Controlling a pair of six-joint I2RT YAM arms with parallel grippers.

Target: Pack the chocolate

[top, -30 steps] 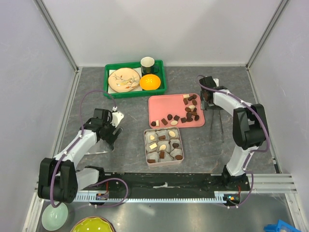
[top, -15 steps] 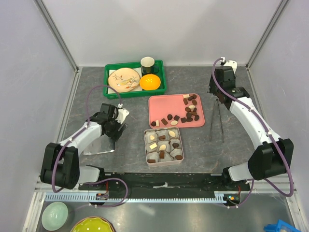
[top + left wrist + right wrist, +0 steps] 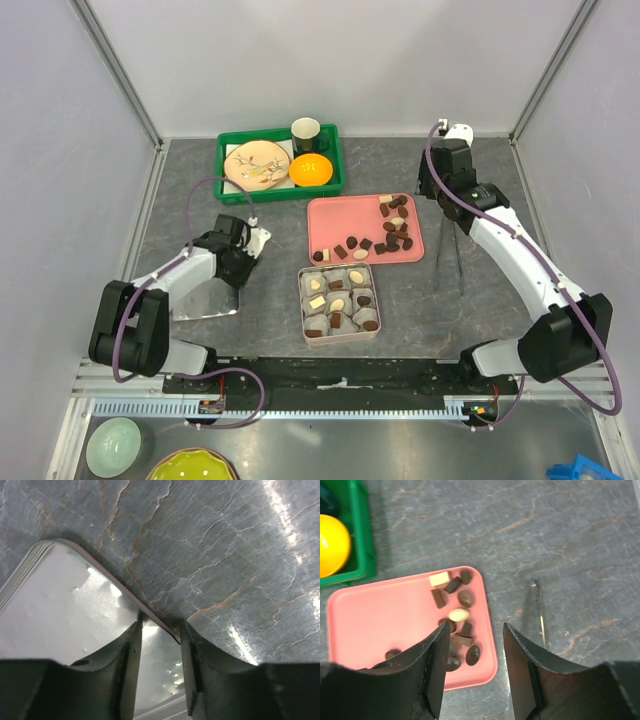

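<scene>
Top external view: the chocolate [image 3: 395, 225] lies in two places. Loose pieces sit on the pink tray [image 3: 335, 215] at centre frame, mostly toward its right end, and more sit inside the metal tin [image 3: 302, 300] just below it.

The right gripper [image 3: 432, 190] hovers over the tray's upper right corner. Its jaws are apart and hold nothing. The left gripper [image 3: 240, 265], left of centre, is down at the silver lid [image 3: 200, 300]. The left wrist view shows its jaws apart with the lid's rim between them, not pinched.

Findings, as judgement:
- The tin looks full. Lidding it now would leave tray pieces unpacked.
- The lid is thin and glossy. A bite on its corner alone may let it swing or slip out, or scrape along the surface.
- The tray pieces lie crowded together. Jaws descending among them may knock neighbours over the low rim.
- Tongs [image 3: 448, 250] lie right of the tray, and a low sweep by the right arm could catch them.
</scene>
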